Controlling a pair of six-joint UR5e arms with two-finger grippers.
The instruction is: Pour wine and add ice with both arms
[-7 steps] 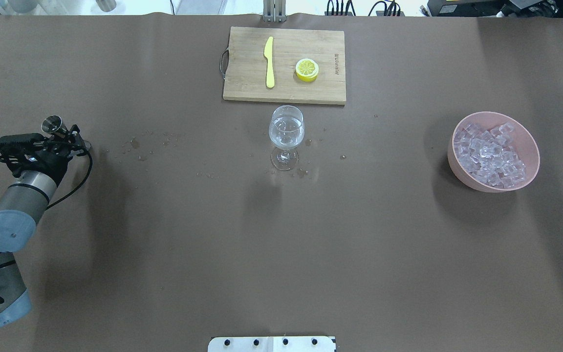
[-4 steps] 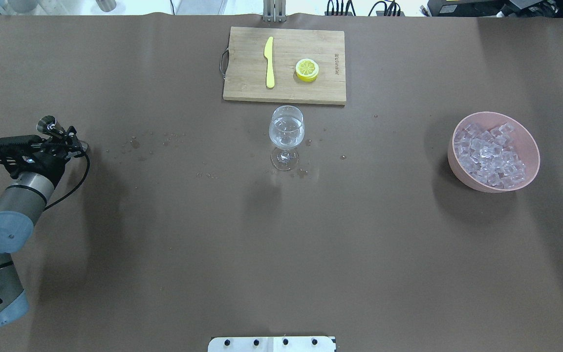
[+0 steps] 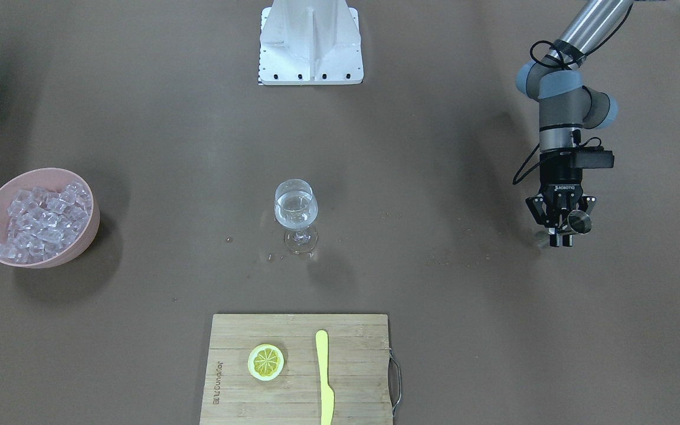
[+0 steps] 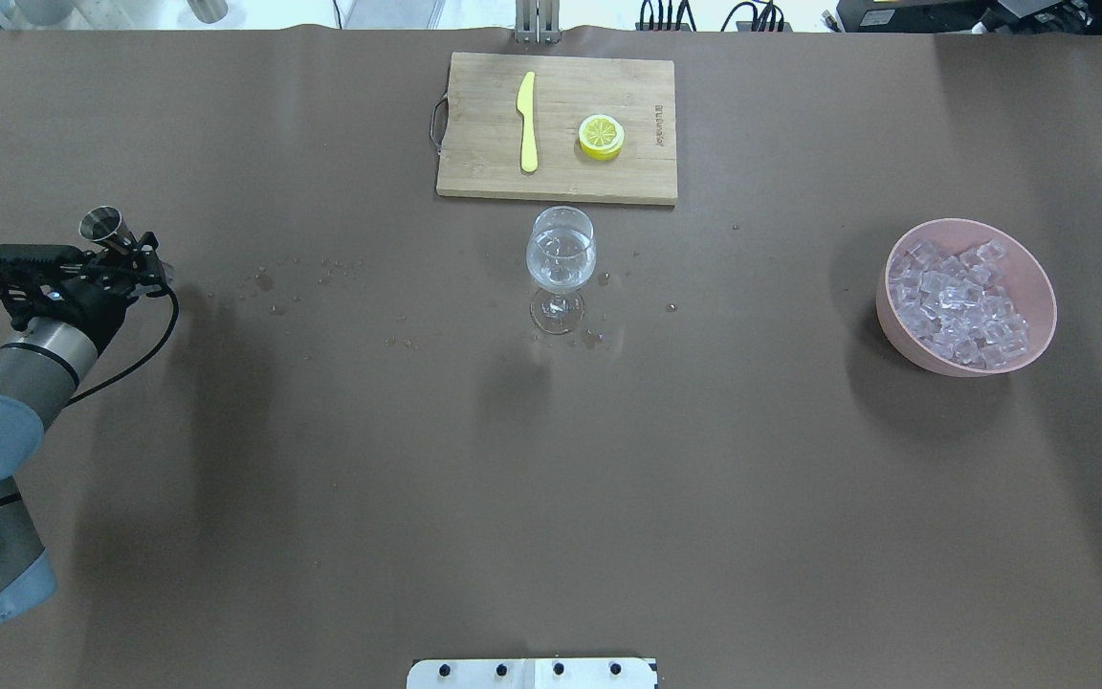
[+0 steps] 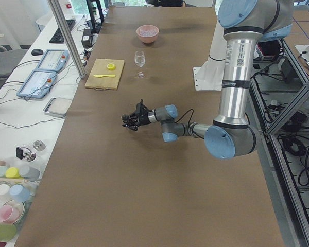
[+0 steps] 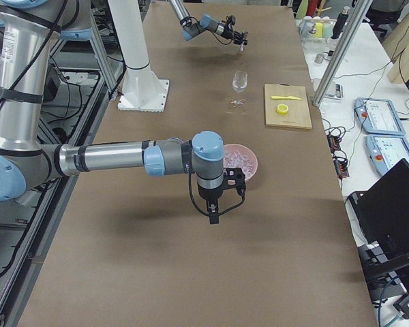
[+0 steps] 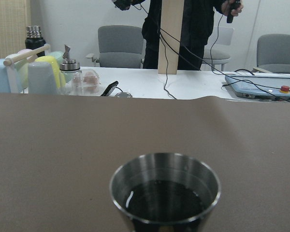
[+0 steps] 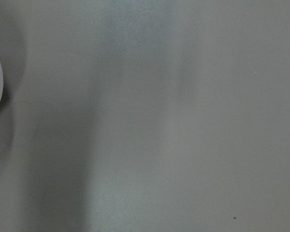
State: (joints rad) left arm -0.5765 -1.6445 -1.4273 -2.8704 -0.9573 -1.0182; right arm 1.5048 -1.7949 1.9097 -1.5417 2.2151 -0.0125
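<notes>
The wine (image 4: 561,270) sits as a clear pool in the lower part of the wine glass (image 4: 561,222), which stands upright at the centre of the overhead frame on the brown table (image 4: 551,498), just below the wooden cutting board (image 4: 608,86). On that board, at the top centre, a yellow knife (image 4: 527,120) lies left of a lemon slice (image 4: 601,136), the two apart. The ice (image 4: 958,301) is heaped in the pink bowl (image 4: 1029,273) at the right of the frame, well apart from the glass. At the far left edge the left gripper (image 4: 135,260) has its fingers closed around a small metal cup (image 4: 101,225), which points toward the upper left, away from the glass. In the left wrist view the cup's round mouth fills the lower centre and its inside is dark; whether it holds any liquid cannot be told. Small droplets (image 4: 269,284) speckle the table between this gripper and the glass, with more around the glass's foot. The right gripper (image 6: 214,216) appears only in the right side view, at the frame's centre, pointing down over the table just below the bowl; how far its fingers are parted cannot be told. Its wrist view shows bare table with a sliver of the bowl at the left edge.
</notes>
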